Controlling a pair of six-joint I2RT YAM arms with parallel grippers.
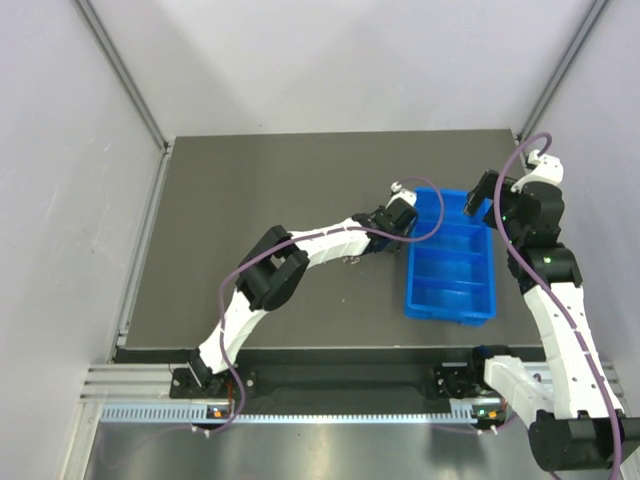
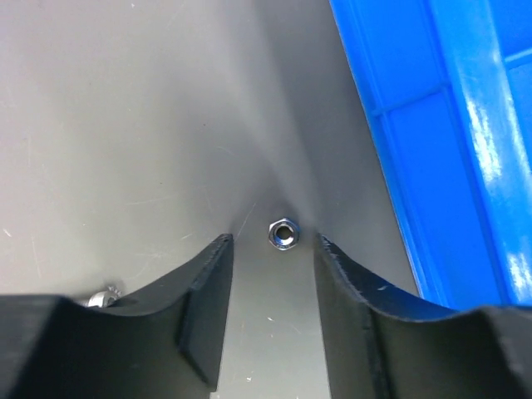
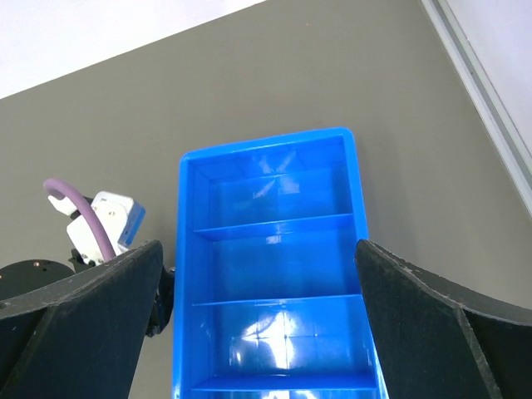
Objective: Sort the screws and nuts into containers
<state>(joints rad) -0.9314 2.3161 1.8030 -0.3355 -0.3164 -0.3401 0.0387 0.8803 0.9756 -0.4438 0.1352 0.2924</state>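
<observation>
Item: one nut [image 2: 283, 233], silvery and hexagonal, lying flat on the table [image 2: 125, 125] just beside the outer wall of the blue tray [image 2: 465, 125]. Left hand [image 2: 274, 249]: fingers apart, tips either side of the nut, not touching it. Right hand [image 3: 258, 249]: fingers wide apart, holding nothing, above the tray. Small silvery piece [image 2: 104, 297]: half hidden by a left finger, possibly a screw. Step judged: pick-up of the nut. Next move calls for a square pinch on a very small part, then a lift over the tray wall into a compartment.
</observation>
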